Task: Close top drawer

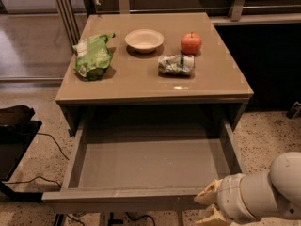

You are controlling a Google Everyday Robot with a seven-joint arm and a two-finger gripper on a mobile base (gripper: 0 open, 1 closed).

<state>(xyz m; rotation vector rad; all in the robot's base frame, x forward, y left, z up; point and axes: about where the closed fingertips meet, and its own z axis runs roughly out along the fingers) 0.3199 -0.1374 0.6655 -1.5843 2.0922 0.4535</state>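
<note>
The top drawer (150, 166) is pulled far out of the taupe cabinet toward me, and its smooth grey interior holds nothing. Its flat handleless front panel (122, 199) runs along the bottom of the camera view. My gripper (209, 206) is at the lower right, at the right end of that front panel, on the end of the white arm (263, 194). Its beige fingers and white wrist show beside the panel.
On the cabinet top (141, 81) lie a green chip bag (94, 55), a white bowl (144, 40), a red apple (191, 43) and a crumpled can (176, 64). A black object (14, 135) with cables stands on the speckled floor at the left.
</note>
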